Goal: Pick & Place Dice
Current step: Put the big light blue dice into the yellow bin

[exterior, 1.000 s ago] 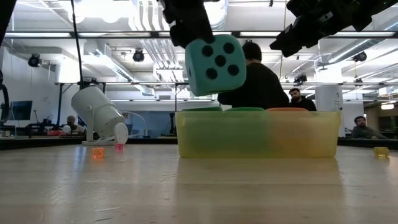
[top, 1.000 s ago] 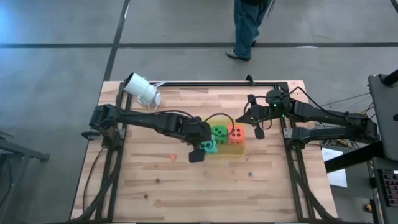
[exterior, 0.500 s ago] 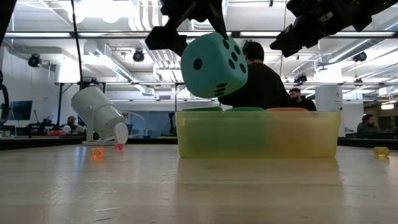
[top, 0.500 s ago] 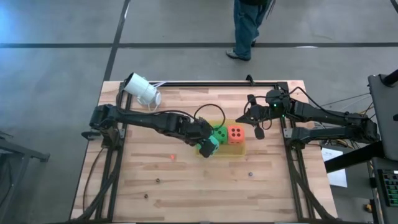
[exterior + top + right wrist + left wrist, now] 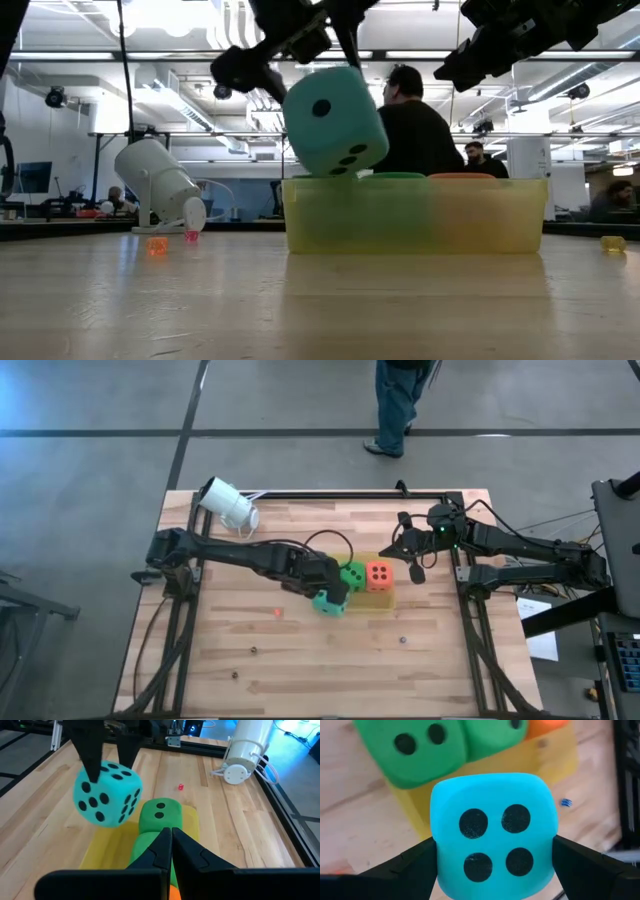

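My left gripper (image 5: 326,592) is shut on the teal die (image 5: 329,602), holding it just over the left end of the yellow tray (image 5: 385,600). In the low view the teal die (image 5: 335,122) hangs tilted, with its lowest corner about level with the tray rim (image 5: 415,182). Two green dice (image 5: 420,750) (image 5: 492,735) and the orange-red die (image 5: 379,575) sit in the tray. My right gripper (image 5: 412,563) hovers shut above the tray's right end, touching nothing. My left gripper pinches the teal die between its two fingers (image 5: 407,867), on two opposite side faces (image 5: 440,855). The fingers (image 5: 92,760) come down from above at a slight slant. The die is lifted clear and tilted, with its four-pip face turned toward the wrist camera.
A white cylinder-shaped camera (image 5: 228,505) lies near the table's far left corner. Small coloured bits lie on the wood: a red one (image 5: 276,612) and dark ones (image 5: 403,640) (image 5: 255,652). A person (image 5: 400,400) stands beyond the far edge. Bare wood lies near the tray.
My left gripper has turned at the wrist while keeping its hold. The teal die has rotated with it, its five-pip face swinging away from the low camera. The die has sunk a little toward the tray's left end.
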Available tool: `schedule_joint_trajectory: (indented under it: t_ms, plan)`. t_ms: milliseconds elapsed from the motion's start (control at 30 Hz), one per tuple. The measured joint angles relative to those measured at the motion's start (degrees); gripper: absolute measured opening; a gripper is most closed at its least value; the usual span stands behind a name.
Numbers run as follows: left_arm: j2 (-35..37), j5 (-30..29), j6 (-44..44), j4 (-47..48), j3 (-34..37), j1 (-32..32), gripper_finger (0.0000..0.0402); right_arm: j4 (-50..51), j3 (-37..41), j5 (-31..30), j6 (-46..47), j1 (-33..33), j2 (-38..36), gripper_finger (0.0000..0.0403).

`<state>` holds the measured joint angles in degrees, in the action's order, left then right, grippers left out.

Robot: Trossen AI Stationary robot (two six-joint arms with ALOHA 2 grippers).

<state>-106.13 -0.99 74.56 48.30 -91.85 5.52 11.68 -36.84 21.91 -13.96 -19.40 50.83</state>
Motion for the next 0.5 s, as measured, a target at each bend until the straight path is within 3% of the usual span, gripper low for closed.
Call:
schedule_joint_trajectory:
  t_ms: [167,500]
  plan:
    - [0.0,0.9,5.0,-2.3,3.1,-0.1,0.0342,0.0,0.0,0.0,0.0,0.0,0.0,0.0008]
    - [0.1,-0.1,5.4,-0.7,3.3,-1.7,0.0342,0.0,0.0,0.0,0.0,0.0,0.0,0.0008]
